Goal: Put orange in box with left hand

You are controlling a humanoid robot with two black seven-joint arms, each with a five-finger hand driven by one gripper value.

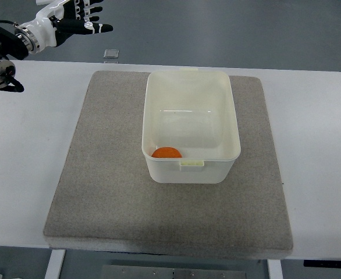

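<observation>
One orange (167, 153) lies inside the single cream box (191, 81), low in its near-left corner and touching the near wall. The box stands on one grey mat (100, 174), toward the mat's far half, leaving broad bare mat in front and to either side. The mat rests on a white table (25, 163), whose left and right margins lie uncovered. The left hand (80, 17) hovers at the upper left, beyond the table's far edge, fingers (98, 27) extended and spread, holding nothing, well apart from the box.
</observation>
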